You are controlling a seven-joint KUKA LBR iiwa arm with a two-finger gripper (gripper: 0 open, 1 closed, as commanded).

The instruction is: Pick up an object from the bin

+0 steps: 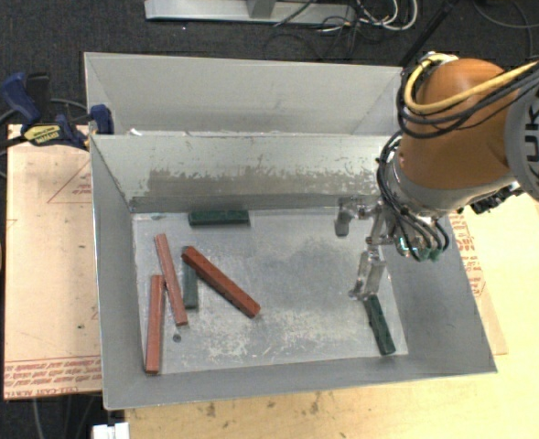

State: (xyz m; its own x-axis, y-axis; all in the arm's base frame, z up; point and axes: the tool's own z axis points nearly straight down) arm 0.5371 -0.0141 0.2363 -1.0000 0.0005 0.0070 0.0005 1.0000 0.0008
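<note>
nothing has been picked yet, so the step in hand is judged to be getting the claw (356, 254) set over one thing. the nearest thing is a dark green stick (379, 326), laid flat by the right wall of the bin (251, 167), near the front. to do this well, the claw should be moved a little to the front, until the stick's middle is between the two fingers. it should be turned so the long sides are pinched, not the ends. room must be kept from the right wall, as the stick is laid close to it. then the claw should be let down to the floor and closed

the claw is seen open, with its two fingers held well apart, and nothing is held between them. the front fingertip (368, 282) is found just beside the stick's back end; whether it is touched cannot be told. the red-brown sticks (220, 282) and a green stick (219, 217) by the back wall are laid well apart from the claw
</note>
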